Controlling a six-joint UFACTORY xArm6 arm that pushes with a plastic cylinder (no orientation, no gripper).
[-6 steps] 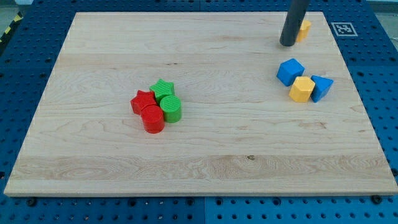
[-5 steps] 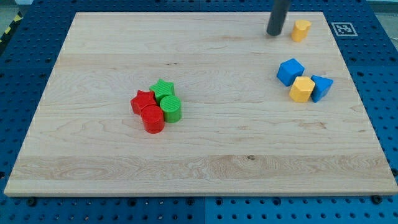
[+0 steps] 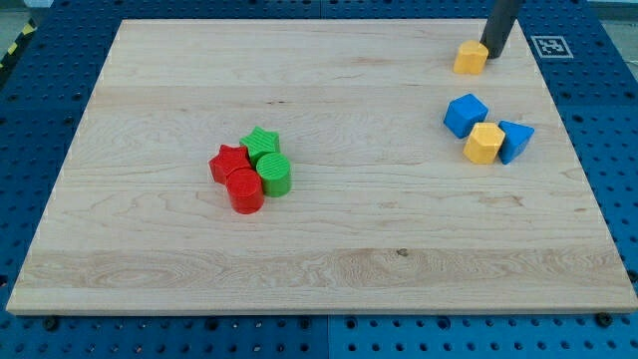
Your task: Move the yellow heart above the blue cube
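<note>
Standing at the frame's upper right, my tip (image 3: 494, 55) touches the right side of the yellow heart (image 3: 471, 58), a position suited to pushing it leftward. No jaws exist; the rod is bare and grasps nothing. Heart lies near the board's (image 3: 299, 249) top edge, above the blue cube (image 3: 465, 115) and nearly in line with it. Task judged close to done.

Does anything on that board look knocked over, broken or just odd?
Nothing stands out. The red and green blocks sit bunched at mid-board, the blue cube huddles with two others at the view's right, and the yellow heart lies near the top edge, my tip just to its right.
</note>
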